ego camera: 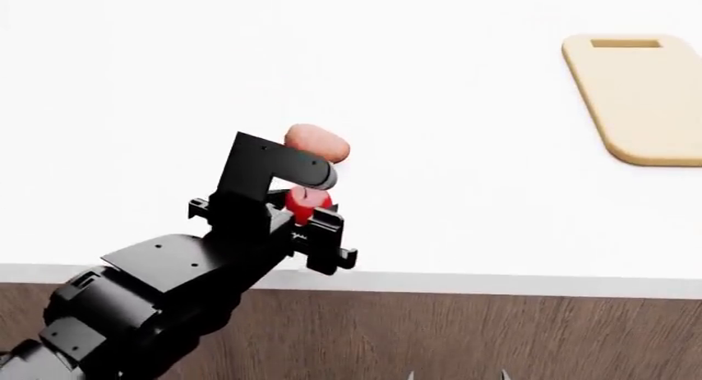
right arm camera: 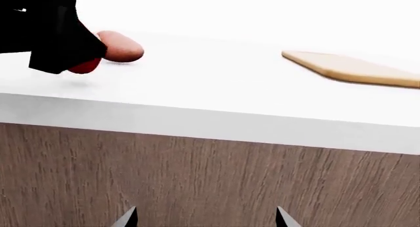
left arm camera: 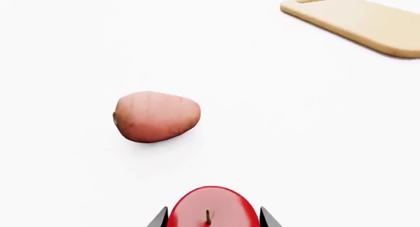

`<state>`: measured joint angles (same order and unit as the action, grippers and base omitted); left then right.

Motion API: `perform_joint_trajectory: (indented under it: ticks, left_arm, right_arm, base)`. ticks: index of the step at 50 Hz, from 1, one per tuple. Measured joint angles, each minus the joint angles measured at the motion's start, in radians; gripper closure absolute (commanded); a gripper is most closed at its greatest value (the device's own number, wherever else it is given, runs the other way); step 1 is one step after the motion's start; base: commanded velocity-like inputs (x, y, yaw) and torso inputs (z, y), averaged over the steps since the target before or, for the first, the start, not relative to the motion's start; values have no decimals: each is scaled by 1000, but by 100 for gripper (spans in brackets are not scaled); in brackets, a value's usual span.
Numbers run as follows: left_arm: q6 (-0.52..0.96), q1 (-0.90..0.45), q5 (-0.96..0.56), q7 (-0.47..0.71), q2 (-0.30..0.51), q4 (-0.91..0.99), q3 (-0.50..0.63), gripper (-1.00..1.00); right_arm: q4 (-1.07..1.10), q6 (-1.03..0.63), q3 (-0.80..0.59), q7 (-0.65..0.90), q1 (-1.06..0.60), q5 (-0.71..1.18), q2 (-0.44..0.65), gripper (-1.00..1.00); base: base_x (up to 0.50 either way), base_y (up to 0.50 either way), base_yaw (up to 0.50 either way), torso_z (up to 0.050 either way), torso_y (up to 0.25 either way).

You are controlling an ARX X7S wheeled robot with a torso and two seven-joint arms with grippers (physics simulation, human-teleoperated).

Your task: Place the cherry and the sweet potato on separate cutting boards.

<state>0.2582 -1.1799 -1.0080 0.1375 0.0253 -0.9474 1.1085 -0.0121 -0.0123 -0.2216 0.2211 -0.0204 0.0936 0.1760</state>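
My left gripper is shut on the glossy red cherry, its stem facing the camera. In the head view the gripper holds the cherry just above the white table, near the front edge. The pinkish-tan sweet potato lies on the table just beyond the cherry. One tan cutting board with a slot handle lies far right; it also shows in the left wrist view. My right gripper is open and empty, below the table's edge.
The white table has a wooden front panel that my right gripper faces. Only one cutting board is in view. My left arm hides part of the cherry in the right wrist view.
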Motion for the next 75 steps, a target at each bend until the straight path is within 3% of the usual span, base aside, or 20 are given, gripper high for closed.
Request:
perform_joint_trajectory:
  ticks: [6, 14, 23, 34, 50, 75]
  left_arm:
    - [-14, 2, -50, 48, 81, 133, 24, 100]
    - [-7, 39, -94, 155, 279, 440, 40, 100]
    - [15, 62, -130, 252, 477, 711, 37, 100]
    - [63, 34, -166, 293, 628, 884, 24, 100]
    - [99, 4, -186, 295, 716, 954, 13, 100]
    - [109, 6, -190, 296, 749, 977, 9, 100]
  right_arm:
    - [43, -33, 1, 6, -2, 7, 8, -100]
    - [218, -205, 27, -11, -61, 81, 49, -100]
    - [384, -494, 70, -69, -239, 229, 125, -100]
    - [428, -780, 112, -158, -473, 396, 203, -100]
    - [361, -920, 110, -244, -607, 491, 243, -100]
    - [338, -978, 67, -316, -651, 543, 267, -100]
  base:
    - [0, 0, 0, 0, 0]
    - [0, 0, 0, 0, 0]
    - [0, 0, 0, 0, 0]
    - [0, 0, 0, 0, 0]
    - [289, 0, 0, 0, 0]
    - [422, 0, 0, 0, 1]
